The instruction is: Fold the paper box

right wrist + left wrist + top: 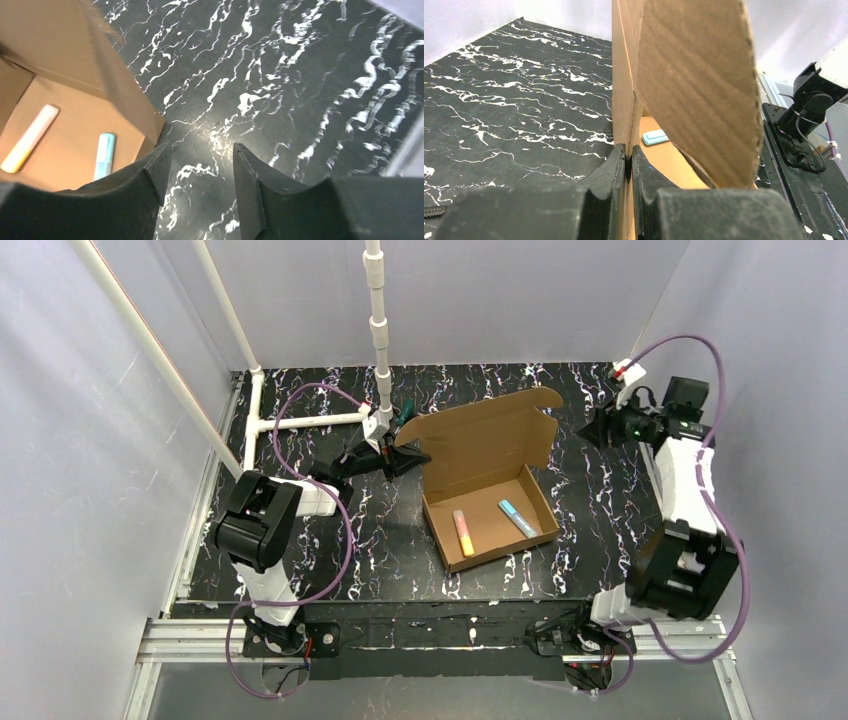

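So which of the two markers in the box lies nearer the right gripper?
The blue marker: it lies on the side of the paper box toward the right gripper, while the orange-and-yellow marker lies farther across the box floor.

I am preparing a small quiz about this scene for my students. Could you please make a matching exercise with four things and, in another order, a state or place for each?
Things
1. left tool
2. right tool
3. blue marker
4. lid of the paper box

States or places
A. lying on the floor of the box
B. open, holding nothing, over the table
C. raised, not yet folded down
D. shut on a cardboard edge

Pairs: 1-D, 2-B, 3-A, 4-C
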`<action>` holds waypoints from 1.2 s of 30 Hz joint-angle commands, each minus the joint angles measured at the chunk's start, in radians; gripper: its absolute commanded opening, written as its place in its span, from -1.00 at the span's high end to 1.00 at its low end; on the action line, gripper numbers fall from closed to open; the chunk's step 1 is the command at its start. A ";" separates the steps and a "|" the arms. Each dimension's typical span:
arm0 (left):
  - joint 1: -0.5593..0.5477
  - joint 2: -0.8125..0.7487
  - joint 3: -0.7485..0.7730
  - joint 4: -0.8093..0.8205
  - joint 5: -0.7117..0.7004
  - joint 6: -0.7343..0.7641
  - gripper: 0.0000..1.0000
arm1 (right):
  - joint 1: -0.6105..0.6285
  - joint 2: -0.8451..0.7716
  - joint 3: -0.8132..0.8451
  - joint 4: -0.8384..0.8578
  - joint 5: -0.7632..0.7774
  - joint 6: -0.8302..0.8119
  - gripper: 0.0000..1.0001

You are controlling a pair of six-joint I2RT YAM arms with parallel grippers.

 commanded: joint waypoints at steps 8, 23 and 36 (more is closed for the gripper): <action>0.002 -0.074 -0.016 0.012 0.013 0.020 1.00 | 0.198 0.168 0.018 0.012 -0.180 -0.203 -0.39; -0.001 -0.040 0.024 0.013 0.052 -0.018 1.00 | 0.280 0.186 -0.173 0.330 -0.371 -0.322 -0.57; 0.045 -0.035 0.058 0.012 0.064 -0.027 1.00 | -0.049 0.177 0.072 -0.730 -0.430 -1.169 -0.81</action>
